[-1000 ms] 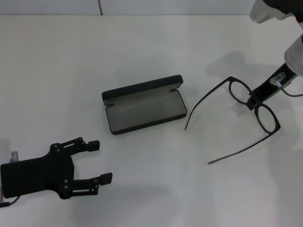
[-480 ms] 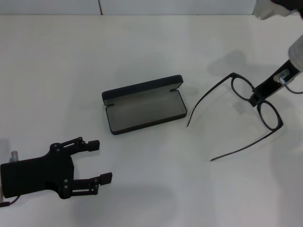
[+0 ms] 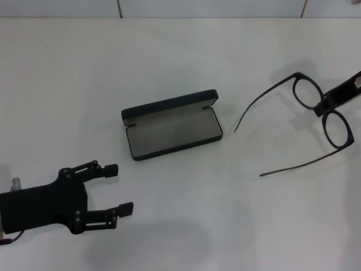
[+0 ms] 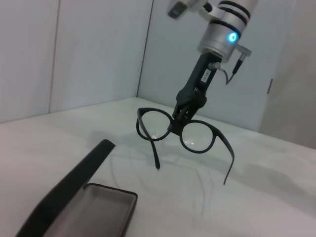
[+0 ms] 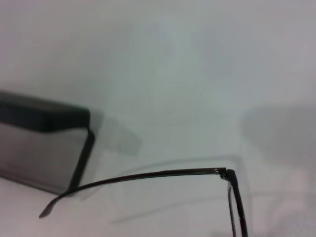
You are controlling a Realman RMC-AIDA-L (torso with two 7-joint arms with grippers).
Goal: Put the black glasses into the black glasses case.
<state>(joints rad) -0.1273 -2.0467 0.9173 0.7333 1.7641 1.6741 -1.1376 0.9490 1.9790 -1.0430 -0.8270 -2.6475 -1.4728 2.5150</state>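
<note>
1. Left gripper [image 3: 115, 189]: nearest item, low at the robot's left in the head view; black fingers spread apart, nothing between them, pointing toward the centre of the table [image 3: 180, 68]. Bare white surface between the fingertips and the case.
2. Black glasses case [image 3: 171, 125]: at the table's centre, lying open. Lid [image 3: 169, 105] raised along the far long edge; grey lining exposed, nothing inside. Seen edge-on in the left wrist view [image 4: 74, 197], with the lid as a dark strip rising beside the tray.
3. Open room: bare tabletop on every side of the case; clear gap between its right end and the nearest temple tip.
4. Black glasses [image 3: 316, 121]: to the right of the case and well apart from it, lifted off the table with a soft shadow beneath. Both temple arms unfolded and trailing toward the case side, one tip near the case's right end. In the right wrist view, one temple arm [image 5: 148, 177] in front of a corner of the case [image 5: 44, 118].
5. Right gripper [image 3: 338, 97]: at the far right edge in the head view, fingers pinched on the bridge between the two lenses; same pinch visible in the left wrist view [image 4: 180, 116], arm coming down from above.
6. Surface and room: plain white tabletop; pale wall panels [image 4: 74, 49] behind it.
</note>
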